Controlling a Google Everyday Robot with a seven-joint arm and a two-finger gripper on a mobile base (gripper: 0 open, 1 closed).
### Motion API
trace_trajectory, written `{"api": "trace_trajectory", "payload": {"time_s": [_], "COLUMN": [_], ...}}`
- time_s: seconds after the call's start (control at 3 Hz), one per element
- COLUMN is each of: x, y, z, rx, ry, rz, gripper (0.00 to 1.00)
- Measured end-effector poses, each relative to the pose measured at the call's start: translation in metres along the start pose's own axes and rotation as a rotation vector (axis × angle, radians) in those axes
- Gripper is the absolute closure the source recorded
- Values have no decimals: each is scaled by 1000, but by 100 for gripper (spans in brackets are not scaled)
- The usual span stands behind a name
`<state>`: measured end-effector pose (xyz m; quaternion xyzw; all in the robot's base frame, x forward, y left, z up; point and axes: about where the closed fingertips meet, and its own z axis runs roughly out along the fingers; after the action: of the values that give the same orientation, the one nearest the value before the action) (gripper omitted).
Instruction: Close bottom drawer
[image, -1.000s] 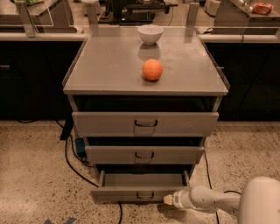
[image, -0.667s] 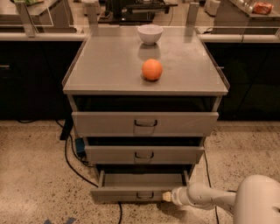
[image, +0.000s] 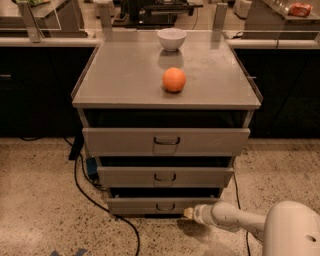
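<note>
bottom drawer, lowest below the counter's front edge, dark gap above; end effector at its front, right of handle, gripper shut; orange ball mid-counter, white bowl near back edge.

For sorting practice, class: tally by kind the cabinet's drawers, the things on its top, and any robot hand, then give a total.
Drawers: 3 (top drawer, middle drawer, bottom drawer)
Orange: 1
White bowl: 1
Robot hand: 1, low by the bottom drawer's right front corner
Total: 6
</note>
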<state>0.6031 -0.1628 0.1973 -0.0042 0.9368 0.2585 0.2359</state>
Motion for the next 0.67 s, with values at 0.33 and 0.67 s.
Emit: {"api": "trace_trajectory", "payload": {"time_s": [0.33,0.67], "x": [0,-4], "y": [0,-3], "z": [0,2], "rx": [0,14], "ry": [0,-17], "rz": [0,10], "gripper": [100,100]}}
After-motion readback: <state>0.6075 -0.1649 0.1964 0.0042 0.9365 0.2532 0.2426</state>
